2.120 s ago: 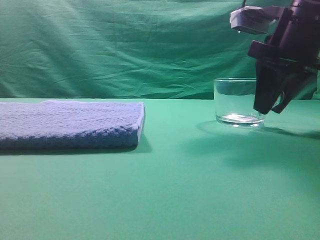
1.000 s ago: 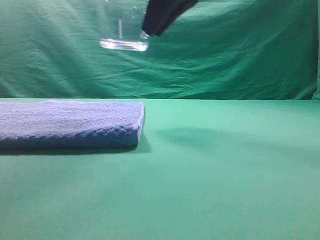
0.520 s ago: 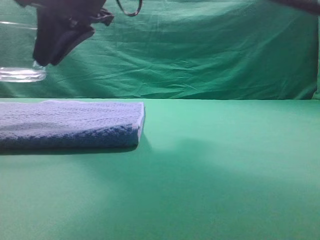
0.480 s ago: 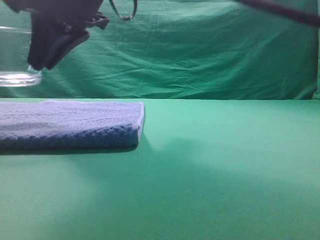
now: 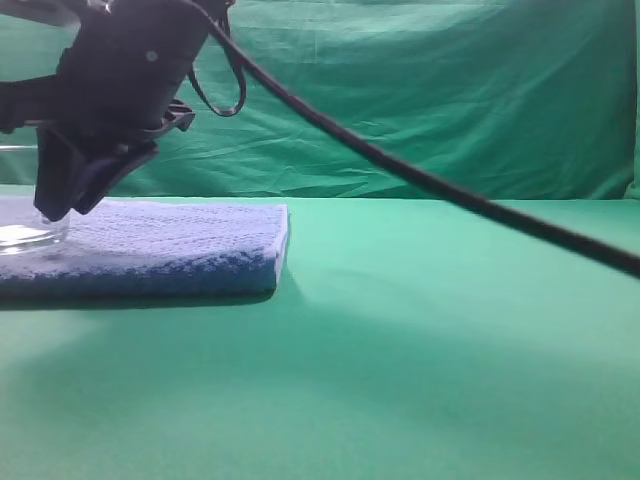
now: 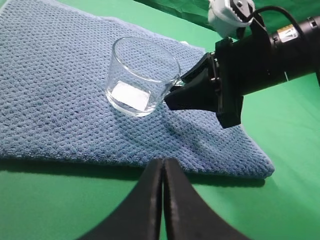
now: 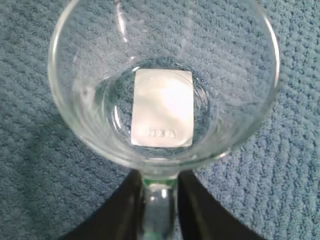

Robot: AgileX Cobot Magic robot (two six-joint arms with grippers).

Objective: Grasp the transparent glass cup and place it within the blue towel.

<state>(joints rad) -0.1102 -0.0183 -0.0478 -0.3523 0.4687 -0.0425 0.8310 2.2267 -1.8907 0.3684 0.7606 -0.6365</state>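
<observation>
in the exterior high view, the transparent glass cup [image 5: 22,232] sits at the left end of the blue towel [image 5: 180,245], under our right end effector [image 5: 62,195]. from the left wrist, the cup's base rests on the weave, well inside the edges; our left end effector [image 6: 163,170] is pressed together, empty, over the green counter [image 6: 280,150]. from the right wrist, the fingers [image 7: 127,200] clamp the handle. we should part them gently, then lift straight up.

The exterior high view sits low at table [image 5: 420,380] level, facing the backdrop. The left wrist view looks down obliquely from nearby; the right wrist view looks straight down, close. All share the blue towel [image 6: 60,100].
</observation>
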